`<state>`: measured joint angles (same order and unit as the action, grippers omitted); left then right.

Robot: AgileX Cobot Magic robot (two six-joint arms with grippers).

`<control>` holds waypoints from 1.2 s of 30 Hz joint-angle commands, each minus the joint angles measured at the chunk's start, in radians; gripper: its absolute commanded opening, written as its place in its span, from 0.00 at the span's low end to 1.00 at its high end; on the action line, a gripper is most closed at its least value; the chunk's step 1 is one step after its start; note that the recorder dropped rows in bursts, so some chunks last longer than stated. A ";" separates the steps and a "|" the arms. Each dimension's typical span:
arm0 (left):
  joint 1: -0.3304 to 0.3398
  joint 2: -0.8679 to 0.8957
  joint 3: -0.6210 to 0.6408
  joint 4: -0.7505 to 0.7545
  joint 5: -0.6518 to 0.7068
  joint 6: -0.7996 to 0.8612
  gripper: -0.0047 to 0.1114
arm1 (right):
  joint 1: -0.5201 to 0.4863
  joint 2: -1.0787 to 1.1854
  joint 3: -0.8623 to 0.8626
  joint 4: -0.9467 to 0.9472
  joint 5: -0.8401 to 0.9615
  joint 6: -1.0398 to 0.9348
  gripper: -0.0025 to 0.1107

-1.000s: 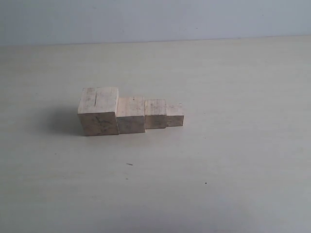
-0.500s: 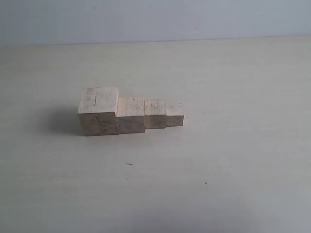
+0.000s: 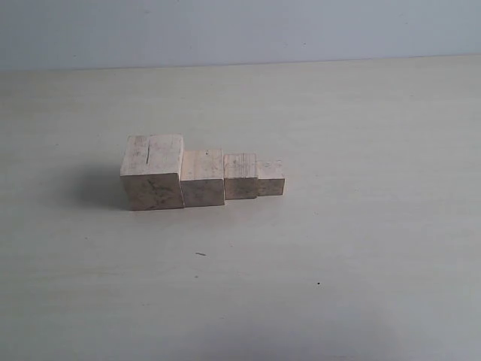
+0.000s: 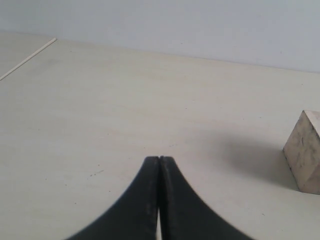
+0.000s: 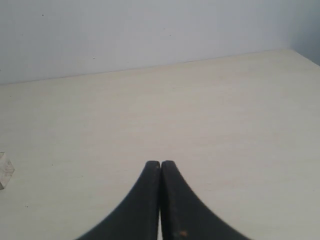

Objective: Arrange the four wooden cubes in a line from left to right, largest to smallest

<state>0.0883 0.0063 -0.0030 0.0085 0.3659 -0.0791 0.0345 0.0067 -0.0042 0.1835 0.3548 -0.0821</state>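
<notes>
The 4 cubes (image 3: 203, 177) sit touching, largest to smallest, on the tabletop (image 3: 338, 248), so we'd disturb nothing: left fingers (image 4: 148, 200) and right fingers (image 5: 148, 200) are pressed together, empty.

Four wooden cubes (image 3: 214, 179) sit in one stepped row on the table (image 3: 361, 241), all upright, sizes falling from left to right.

The largest cube (image 3: 152, 171) stands at the left end. It is pale beige, with brown grain smudges on its near face and a thin dark scratch on top. The second cube (image 3: 202, 177) touches its right side, the third cube (image 3: 240, 176) touches that one, and the smallest cube (image 3: 270, 178) closes the row at the right end. All four share the same whitewashed look. The left wrist view catches only a corner of the largest cube (image 4: 305, 150).
</notes>
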 commanded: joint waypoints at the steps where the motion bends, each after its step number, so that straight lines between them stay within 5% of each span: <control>1: 0.003 -0.006 0.003 -0.009 -0.012 -0.004 0.04 | 0.000 -0.007 0.004 -0.020 -0.060 -0.004 0.02; 36: 0.003 -0.006 0.003 -0.009 -0.012 -0.004 0.04 | 0.000 -0.007 0.004 -0.117 -0.018 -0.004 0.02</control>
<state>0.0883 0.0063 -0.0030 0.0085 0.3659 -0.0791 0.0345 0.0067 -0.0042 0.0724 0.3403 -0.0840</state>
